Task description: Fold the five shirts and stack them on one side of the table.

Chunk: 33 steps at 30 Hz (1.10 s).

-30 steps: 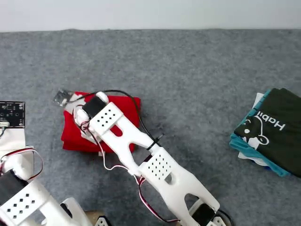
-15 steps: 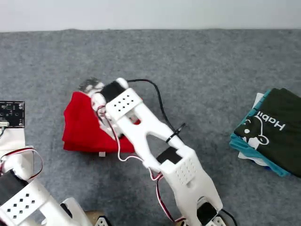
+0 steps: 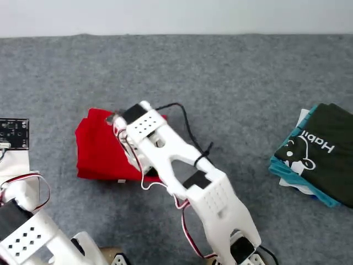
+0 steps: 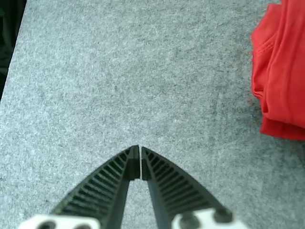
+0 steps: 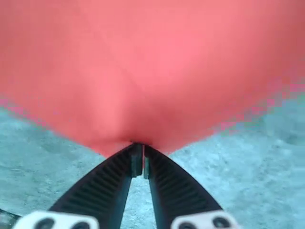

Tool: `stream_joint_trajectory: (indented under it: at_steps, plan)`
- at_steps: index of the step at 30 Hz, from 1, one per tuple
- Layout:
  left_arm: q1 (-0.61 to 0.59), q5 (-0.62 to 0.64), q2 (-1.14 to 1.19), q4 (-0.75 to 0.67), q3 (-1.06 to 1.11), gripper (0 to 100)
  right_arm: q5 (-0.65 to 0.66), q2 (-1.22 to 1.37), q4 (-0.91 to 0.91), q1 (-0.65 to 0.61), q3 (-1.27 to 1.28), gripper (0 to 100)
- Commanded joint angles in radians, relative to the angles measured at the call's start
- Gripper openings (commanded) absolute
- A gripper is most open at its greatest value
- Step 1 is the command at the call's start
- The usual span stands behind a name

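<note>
right gripper [image 5: 137,160] — pinching red shirt [image 3: 98,148] edge | left gripper [image 4: 140,162] — clenched over grey mat [image 4: 119,81]

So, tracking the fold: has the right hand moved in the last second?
Yes. The right hand, shut on the red shirt, moved rightward toward the folded stack.

I log: grey carpeted tabletop [image 3: 248,83]; small black circuit board [image 3: 14,134] on the white left arm; pale wall [image 3: 176,16] behind.

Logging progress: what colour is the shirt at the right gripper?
The shirt is plain red; high view shows it best.
</note>
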Motion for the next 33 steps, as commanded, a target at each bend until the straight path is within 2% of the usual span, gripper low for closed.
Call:
stream_joint_trajectory:
  at_steps: [1, 4, 11, 13, 19, 25, 27, 33]
  plan:
    - [0.008, 0.008, -0.012, -0.023, -0.004, 2, -0.043, -0.179, 0.038, 0.012, -0.029, 0.9]
    - [0.008, 0.008, -0.012, -0.023, -0.004, 2, -0.109, -0.228, 0.038, 0.012, -0.028, 4.7]
    - [0.008, 0.008, -0.012, -0.023, -0.002, 2, -0.417, -0.173, 0.021, -0.007, -0.028, 40.0]
    - [0.008, 0.008, -0.012, -0.023, -0.002, 2, -0.468, -0.131, -0.004, -0.024, -0.029, 45.4]
    - [0.008, 0.008, -0.012, -0.017, -0.002, 2, -0.549, -0.007, -0.131, -0.039, -0.029, 45.6]
    - [0.008, 0.008, -0.012, -0.021, 0.025, 2, -0.557, 0.088, -0.252, -0.041, -0.029, 44.1]
    - [0.008, 0.008, -0.012, -0.02, 0.035, 2, -0.555, 0.122, -0.263, -0.042, -0.029, 38.1]
    - [0.008, 0.008, -0.012, -0.021, 0.033, 2, -0.532, 0.163, -0.252, -0.036, -0.029, 10.7]
